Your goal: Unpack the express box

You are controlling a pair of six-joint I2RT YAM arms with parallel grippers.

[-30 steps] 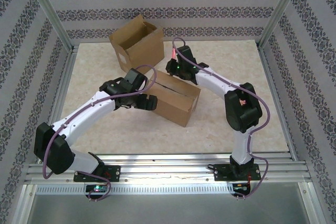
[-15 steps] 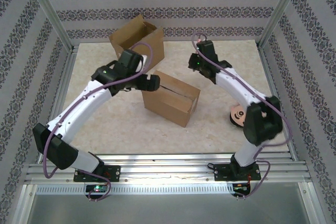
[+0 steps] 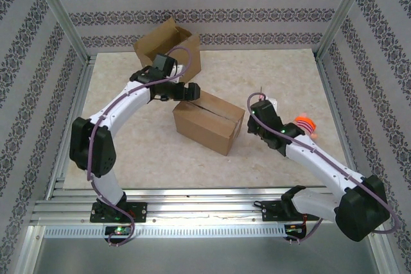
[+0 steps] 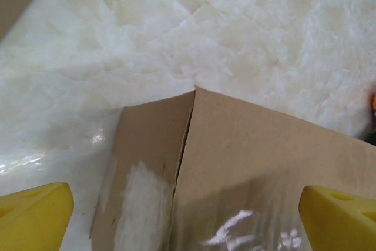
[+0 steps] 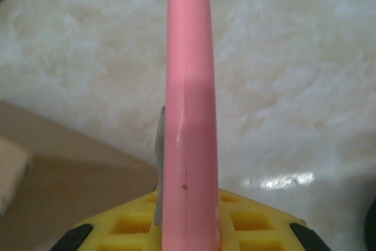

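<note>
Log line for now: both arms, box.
left jaws: open, above box corner | right jaws: shut on pink cutter, beside box | box: flaps down

A table with a pale, cream-mottled, faintly glossy top is seen, bordered by metal rails at its near edge and sides. A closed cardboard box is set near the middle of the top, turned at an angle to the edges, with the seam between its top flaps showing. An open cardboard box is placed at the far left, upright so that its mouth faces up. A small orange round thing is laid to the right of the closed box, apart from it.
</note>
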